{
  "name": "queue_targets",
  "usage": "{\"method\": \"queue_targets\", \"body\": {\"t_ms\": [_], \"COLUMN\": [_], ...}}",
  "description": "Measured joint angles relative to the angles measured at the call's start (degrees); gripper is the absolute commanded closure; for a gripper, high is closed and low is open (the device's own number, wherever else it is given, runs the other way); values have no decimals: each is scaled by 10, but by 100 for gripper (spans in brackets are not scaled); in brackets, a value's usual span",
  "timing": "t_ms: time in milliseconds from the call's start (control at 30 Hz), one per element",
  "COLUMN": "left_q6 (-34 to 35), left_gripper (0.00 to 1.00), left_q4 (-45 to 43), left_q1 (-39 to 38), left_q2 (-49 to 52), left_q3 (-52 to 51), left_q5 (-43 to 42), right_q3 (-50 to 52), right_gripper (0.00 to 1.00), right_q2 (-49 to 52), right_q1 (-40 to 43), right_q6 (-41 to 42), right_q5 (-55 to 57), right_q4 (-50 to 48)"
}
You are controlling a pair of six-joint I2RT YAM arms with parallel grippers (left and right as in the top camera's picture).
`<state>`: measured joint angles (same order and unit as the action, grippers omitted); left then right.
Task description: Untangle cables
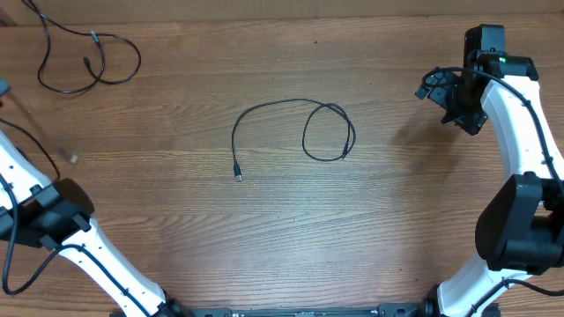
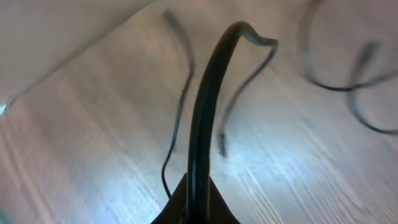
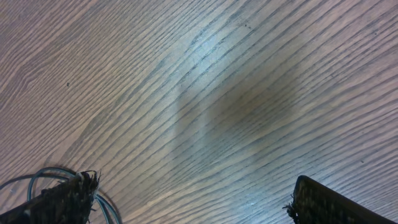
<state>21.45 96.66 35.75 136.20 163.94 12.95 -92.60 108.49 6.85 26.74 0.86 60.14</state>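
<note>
Left gripper (image 2: 193,208) clamped on held cable (image 2: 208,93), plug end dangling, blurred. Right gripper (image 3: 193,199) wide open, empty, above table (image 3: 186,74). Looped cable (image 1: 273,104) mid-table; third cable (image 1: 138,57) in far-left corner.

One thin black cable (image 1: 284,100) is lying looped at the tabletop's (image 1: 176,246) centre; more black cables (image 1: 102,60) are lying loosely coiled at its far-left corner.
</note>
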Motion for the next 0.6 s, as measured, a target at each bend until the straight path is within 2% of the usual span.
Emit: {"method": "queue_targets", "body": {"t_ms": [200,333,433,467,500,533,600], "left_q6": [109,214,290,313,338,360,390], "left_gripper": [95,94,75,71,55,33,1], "left_q4": [0,1,0,0,-1,-3,-9], "left_q1": [7,16,22,23,23,25,26], "left_q2": [0,0,0,0,0,0,0], "left_q3": [-96,-157,-196,-210,-223,-236,-261], "left_q5": [31,45,49,49,49,48,45], "right_q3": [0,0,0,0,0,0,0], "right_gripper": [0,0,0,0,0,0,0], "right_q2": [0,0,0,0,0,0,0], "right_q1": [0,0,0,0,0,0,0], "right_q6": [0,0,0,0,0,0,0], "right_q5": [0,0,0,0,0,0,0], "right_q4": [0,0,0,0,0,0,0]}}
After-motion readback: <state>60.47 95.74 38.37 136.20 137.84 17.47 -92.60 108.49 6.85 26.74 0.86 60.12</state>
